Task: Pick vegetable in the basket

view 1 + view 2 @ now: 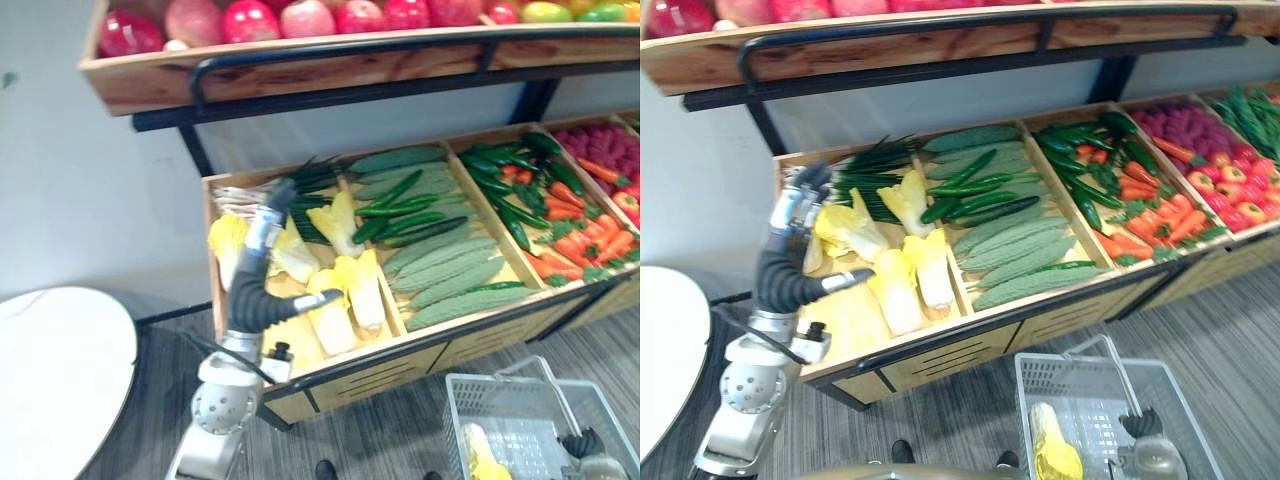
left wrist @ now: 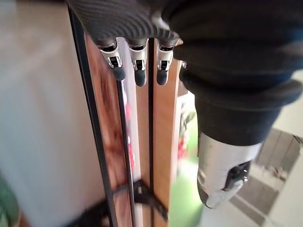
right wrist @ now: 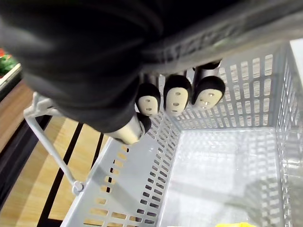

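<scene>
Left hand [image 1: 795,205] above bin [image 1: 950,360], fingers loosely straight, empty; cabbages [image 1: 902,285] just beneath it; one cabbage [image 1: 1052,452] in basket [image 1: 1022,385], right hand [image 1: 1145,425] curled round its handle [image 1: 1115,370]; advice: lower onto nearest cabbage, wrap its middle, lift clear of rim.

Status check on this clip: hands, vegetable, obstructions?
Left hand open over the shelf cabbages, empty. Right hand shut on the handle of the basket. One cabbage in the basket. No obstruction seen.
</scene>
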Controlling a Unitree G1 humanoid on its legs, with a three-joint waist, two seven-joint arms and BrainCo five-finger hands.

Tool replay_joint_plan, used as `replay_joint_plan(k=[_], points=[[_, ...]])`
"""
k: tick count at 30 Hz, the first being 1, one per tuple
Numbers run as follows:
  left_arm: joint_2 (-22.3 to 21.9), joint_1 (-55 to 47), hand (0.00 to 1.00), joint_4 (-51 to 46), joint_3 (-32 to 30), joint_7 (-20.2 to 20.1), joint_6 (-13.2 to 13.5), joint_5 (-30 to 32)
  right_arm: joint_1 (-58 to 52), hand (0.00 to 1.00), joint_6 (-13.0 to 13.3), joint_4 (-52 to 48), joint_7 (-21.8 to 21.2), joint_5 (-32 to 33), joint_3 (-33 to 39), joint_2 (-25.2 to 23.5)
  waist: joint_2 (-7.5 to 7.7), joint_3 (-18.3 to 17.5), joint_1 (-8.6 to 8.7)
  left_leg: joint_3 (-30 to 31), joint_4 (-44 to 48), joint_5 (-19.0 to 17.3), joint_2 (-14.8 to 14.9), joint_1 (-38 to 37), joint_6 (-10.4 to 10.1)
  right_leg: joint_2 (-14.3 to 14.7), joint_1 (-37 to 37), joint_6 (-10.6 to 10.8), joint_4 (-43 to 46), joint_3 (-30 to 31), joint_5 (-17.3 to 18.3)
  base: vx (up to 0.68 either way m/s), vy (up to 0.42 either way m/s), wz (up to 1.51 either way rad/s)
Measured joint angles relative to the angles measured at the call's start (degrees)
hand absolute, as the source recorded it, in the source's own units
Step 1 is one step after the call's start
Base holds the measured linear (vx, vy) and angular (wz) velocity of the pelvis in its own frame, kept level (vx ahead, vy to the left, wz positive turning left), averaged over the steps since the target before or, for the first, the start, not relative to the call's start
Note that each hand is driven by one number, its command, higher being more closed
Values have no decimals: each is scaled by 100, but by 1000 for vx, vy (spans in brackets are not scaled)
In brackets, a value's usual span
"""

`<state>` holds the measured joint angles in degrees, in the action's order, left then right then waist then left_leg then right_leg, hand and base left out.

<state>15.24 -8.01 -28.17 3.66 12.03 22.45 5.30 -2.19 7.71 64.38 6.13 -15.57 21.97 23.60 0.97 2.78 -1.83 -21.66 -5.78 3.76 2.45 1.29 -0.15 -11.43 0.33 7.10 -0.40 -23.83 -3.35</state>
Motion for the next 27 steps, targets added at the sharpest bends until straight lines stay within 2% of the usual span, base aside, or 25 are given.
replay_joint_plan(k=[6, 7, 10, 12, 16, 17, 20, 23, 27], points=[[-707, -359, 0, 201, -1478, 760, -152, 531, -350, 100, -5, 239, 273, 367, 782, -301, 125, -113, -60, 643, -3, 117, -84, 242, -25, -50, 123, -10, 50, -608, 169, 20, -3, 56], [-831, -359, 0, 501, -1782, 971, -238, 710, -385, 100, -8, 305, 350, 512, 929, -355, 130, -122, -71, 742, -4, 143, -96, 269, -23, -51, 158, -15, 49, -717, 186, 3, 3, 36], [-1063, -383, 0, 1404, -2255, 1245, -472, 731, -414, 100, -22, 372, 432, 726, 1152, -537, 158, -134, -94, 905, -4, 175, -102, 298, -38, -43, 222, -3, 50, -882, 226, -2, -6, 33], [-1098, -456, 0, 2286, -2504, 1382, -693, 835, -414, 100, -29, 339, 471, 787, 1156, -842, 156, -137, -105, 1061, -4, 191, -103, 350, -61, -24, 231, -35, 60, -1018, 264, 7, -17, 25], [-1261, -594, 0, 4229, -3057, 1484, -1077, 953, -454, 100, -109, -15, 509, 928, 1196, -1437, 121, -154, -64, 1154, -6, 168, -104, 311, -32, -8, 326, -31, 60, -1108, 332, 29, -17, 12], [-1313, -594, 0, 4520, -3194, 1506, -1155, 952, -464, 100, -123, -98, 524, 937, 1197, -1487, 114, -159, -63, 1154, -7, 163, -104, 312, -28, -9, 326, -32, 60, -1112, 340, 59, -12, 2], [-1409, -681, 0, 6338, -3876, 1597, -1317, 837, -478, 100, -124, -312, 546, 935, 1199, -1665, 122, -166, -51, 1147, -8, 131, -106, 303, -15, -22, 335, -18, 58, -1120, 378, 55, -9, 0], [-1408, -799, 0, 7598, -3995, 1482, -1415, 829, -439, 100, -124, -281, 553, 932, 1240, -1703, 144, -165, -29, 1135, -9, 93, -120, 234, -54, -30, 388, 12, 52, -1104, 418, 80, -11, -2], [-1410, -937, 0, 8351, -3906, 1286, -1630, 897, -287, 100, -122, -79, 594, 901, 1252, -1695, 167, -160, 6, 1047, -9, 40, -102, 160, -74, -21, 381, 18, 60, -1002, 464, 75, -21, -12]])
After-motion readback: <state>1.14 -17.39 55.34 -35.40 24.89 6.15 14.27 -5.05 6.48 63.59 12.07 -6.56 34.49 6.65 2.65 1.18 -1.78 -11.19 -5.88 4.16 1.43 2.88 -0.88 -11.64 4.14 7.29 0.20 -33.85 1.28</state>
